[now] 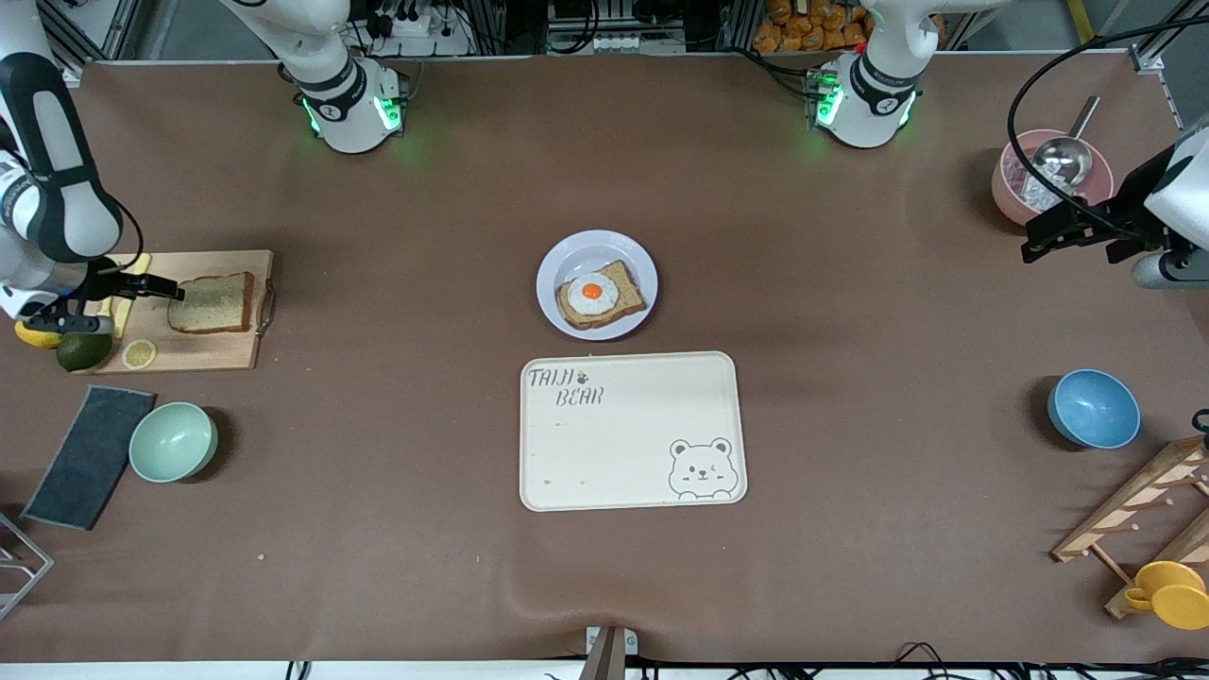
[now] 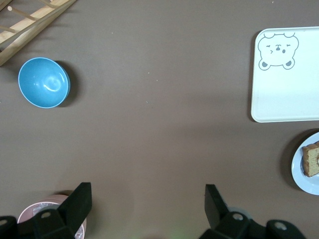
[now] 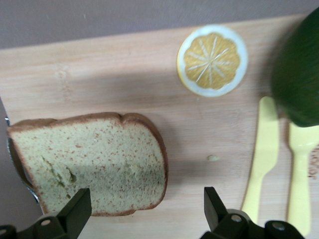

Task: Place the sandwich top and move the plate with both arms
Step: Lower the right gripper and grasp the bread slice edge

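Observation:
The sandwich top (image 1: pixel 212 302), a plain wholemeal slice, lies flat on a wooden cutting board (image 1: pixel 189 354) toward the right arm's end of the table. My right gripper (image 1: pixel 161 286) is open and empty over the board, at the slice's edge. In the right wrist view the slice (image 3: pixel 89 164) lies partly between the open fingers of the right gripper (image 3: pixel 144 209). The lavender-white plate (image 1: pixel 567 260) sits mid-table and holds a slice with a fried egg (image 1: pixel 593 293). My left gripper (image 1: pixel 1039 241) is open and empty beside a pink bowl; its wrist view shows the left gripper (image 2: pixel 147 206) over bare table.
A cream bear tray (image 1: pixel 631 430) lies just nearer the camera than the plate. A lemon slice (image 3: pixel 213 59), a green fruit (image 3: pixel 299 74) and yellow cutlery (image 3: pixel 264 149) share the board. A mint bowl (image 1: pixel 173 441), blue bowl (image 1: pixel 1094 408), pink bowl with scoop (image 1: pixel 1048 175) and wooden rack (image 1: pixel 1143 501) stand around.

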Robot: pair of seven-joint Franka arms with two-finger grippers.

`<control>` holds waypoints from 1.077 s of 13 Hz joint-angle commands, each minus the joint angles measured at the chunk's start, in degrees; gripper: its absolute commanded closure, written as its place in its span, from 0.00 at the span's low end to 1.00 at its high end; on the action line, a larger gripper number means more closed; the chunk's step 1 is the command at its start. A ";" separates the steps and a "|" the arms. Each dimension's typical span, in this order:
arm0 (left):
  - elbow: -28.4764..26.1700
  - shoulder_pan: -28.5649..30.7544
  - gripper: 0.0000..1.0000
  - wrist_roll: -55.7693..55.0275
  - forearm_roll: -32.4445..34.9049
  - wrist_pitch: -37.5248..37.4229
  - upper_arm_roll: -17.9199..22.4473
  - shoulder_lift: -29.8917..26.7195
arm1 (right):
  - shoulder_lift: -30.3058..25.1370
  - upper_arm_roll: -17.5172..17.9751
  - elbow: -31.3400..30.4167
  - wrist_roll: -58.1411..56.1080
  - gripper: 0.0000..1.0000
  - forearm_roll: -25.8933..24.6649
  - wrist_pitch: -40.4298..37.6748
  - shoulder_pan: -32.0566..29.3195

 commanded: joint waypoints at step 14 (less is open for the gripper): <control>-0.01 -0.02 0.00 -0.78 -0.90 0.03 -1.22 -0.89 | 5.79 1.07 2.75 -3.99 1.00 -0.21 0.79 -2.78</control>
